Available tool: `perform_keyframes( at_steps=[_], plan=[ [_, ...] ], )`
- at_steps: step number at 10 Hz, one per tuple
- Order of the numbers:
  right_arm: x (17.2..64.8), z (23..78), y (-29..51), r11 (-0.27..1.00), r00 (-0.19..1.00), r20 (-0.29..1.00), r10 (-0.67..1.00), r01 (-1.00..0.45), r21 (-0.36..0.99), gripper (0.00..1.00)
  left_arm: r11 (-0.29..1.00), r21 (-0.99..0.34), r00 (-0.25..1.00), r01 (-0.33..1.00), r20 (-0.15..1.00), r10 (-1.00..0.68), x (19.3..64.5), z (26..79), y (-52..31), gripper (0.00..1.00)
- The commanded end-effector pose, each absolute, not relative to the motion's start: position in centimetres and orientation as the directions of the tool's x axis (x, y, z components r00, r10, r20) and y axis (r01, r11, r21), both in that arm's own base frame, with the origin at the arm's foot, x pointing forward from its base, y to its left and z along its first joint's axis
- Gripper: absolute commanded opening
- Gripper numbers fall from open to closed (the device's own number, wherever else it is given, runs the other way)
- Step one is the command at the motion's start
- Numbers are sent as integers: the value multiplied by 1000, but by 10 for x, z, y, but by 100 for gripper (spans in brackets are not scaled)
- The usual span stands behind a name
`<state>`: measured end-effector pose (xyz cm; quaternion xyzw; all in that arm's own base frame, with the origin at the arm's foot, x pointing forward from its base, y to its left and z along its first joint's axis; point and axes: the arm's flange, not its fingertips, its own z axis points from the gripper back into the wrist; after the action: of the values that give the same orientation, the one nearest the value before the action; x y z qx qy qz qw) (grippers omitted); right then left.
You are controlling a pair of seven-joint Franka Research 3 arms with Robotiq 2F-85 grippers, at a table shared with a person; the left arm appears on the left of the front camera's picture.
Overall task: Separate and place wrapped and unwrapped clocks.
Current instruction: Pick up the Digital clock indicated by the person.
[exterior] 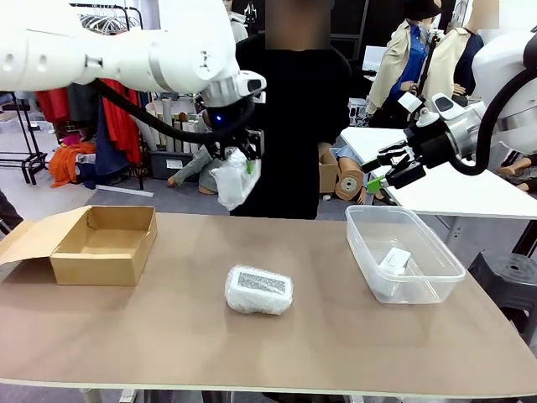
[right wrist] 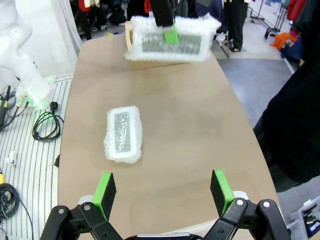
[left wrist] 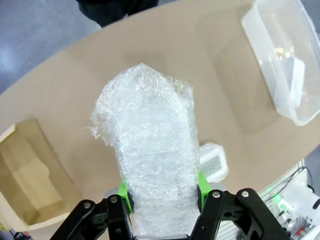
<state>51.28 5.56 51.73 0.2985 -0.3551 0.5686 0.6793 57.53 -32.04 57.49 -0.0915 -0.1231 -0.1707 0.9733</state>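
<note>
1. You see one wrapped clock lying mid-table.
2. The bare white clock sits in the clear tub.
3. Your left gripper clamps a second wrapped clock aloft.
4. Your right gripper hangs with jaws apart.

Bare tabletop lies open around the wrapped clock at centre; cardboard box blocks my left, plastic tub my right, person stands across

One bubble-wrapped clock hangs aloft in the left fingers. A second wrapped clock lies mid-surface, grey face up. At its 3 o'clock, a bare white clock sits in a tub.
</note>
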Motion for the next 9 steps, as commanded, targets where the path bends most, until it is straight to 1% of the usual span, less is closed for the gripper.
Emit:
perform_keyframes(
  at_steps=[1, 3, 4, 5, 6, 7, 8, 9],
  plan=[
    [514, 518, 59, 192, 105, 824, 557, -981, -4, 100, 931, -125, 905, 342, 310, -291, 565, 586, -301, 0],
    [514, 518, 59, 192, 105, 824, 557, -981, -4, 100, 938, -108, 898, 330, 343, -276, 556, 613, -303, 0],
    [514, 518, 59, 192, 105, 824, 557, -981, -4, 100, 941, -86, 891, 327, 359, -277, 565, 632, -300, 0],
    [514, 518, 59, 192, 105, 824, 557, -981, -4, 100, 942, -68, 884, 328, 374, -281, 562, 647, -301, 0],
    [514, 518, 59, 192, 105, 824, 557, -981, -4, 100, 945, -60, 878, 323, 391, -275, 556, 650, -308, 0],
    [514, 518, 59, 192, 105, 824, 557, -981, -4, 100, 939, -56, 872, 340, 392, -292, 561, 655, -302, 0],
    [514, 518, 59, 192, 105, 824, 557, -981, -4, 100, 935, -84, 877, 345, 383, -290, 560, 647, -303, 0],
    [514, 518, 59, 192, 105, 824, 557, -981, -4, 100, 935, -84, 877, 345, 383, -290, 560, 647, -303, 0]
  ],
)
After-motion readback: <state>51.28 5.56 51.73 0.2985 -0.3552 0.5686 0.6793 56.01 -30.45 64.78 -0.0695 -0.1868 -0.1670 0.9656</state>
